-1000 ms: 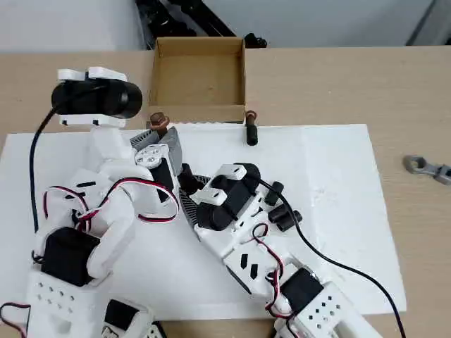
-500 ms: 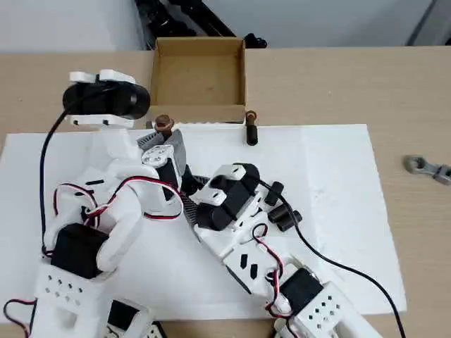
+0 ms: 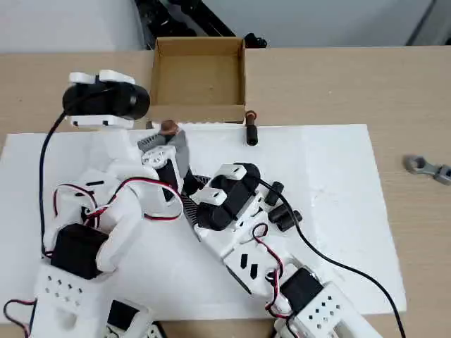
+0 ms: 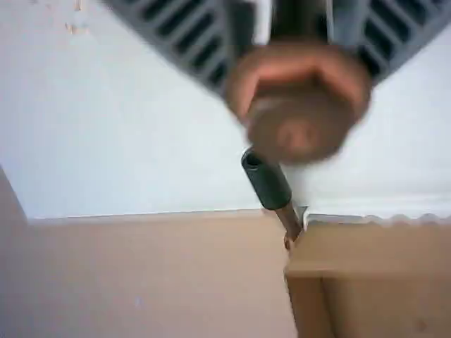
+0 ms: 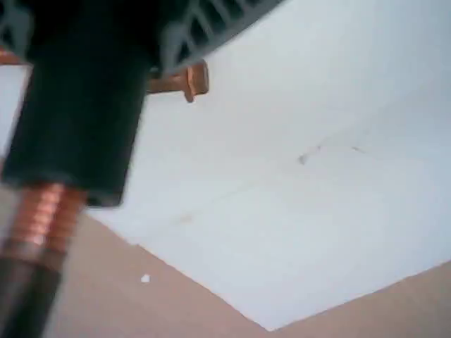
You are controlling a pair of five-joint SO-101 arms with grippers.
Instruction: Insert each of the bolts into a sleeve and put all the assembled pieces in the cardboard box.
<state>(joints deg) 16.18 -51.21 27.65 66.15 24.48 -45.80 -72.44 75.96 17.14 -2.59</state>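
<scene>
High view: the left pincer [image 3: 166,138] is clenched on a copper-coloured, hex-headed metal bolt [image 3: 168,127]. Over the last second, arm and bolt have slid sideways and a little down toward the right pincer [image 3: 186,184], which has kept its place close behind the left one. The open brown cardboard box [image 3: 199,77] sits just beyond the left pincer's tips. A finished piece, black sleeve on copper bolt [image 3: 250,131], lies off to one side of them against the box's near corner, on the white foam board [image 3: 331,169].

Left wrist view: the bolt's head is gripped between the ribbed grey jaws. The finished piece and the box corner lie ahead of the tips.

Right wrist view: the right pincer grasps a black cylindrical sleeve [image 5: 77,120]. Copper thread runs out of the sleeve's far end, away from the jaws.

The shift looks like the insertion stroke. The bolt seems entered but not seated, since thread is still bare, so it likely needs more push before boxing.
</scene>
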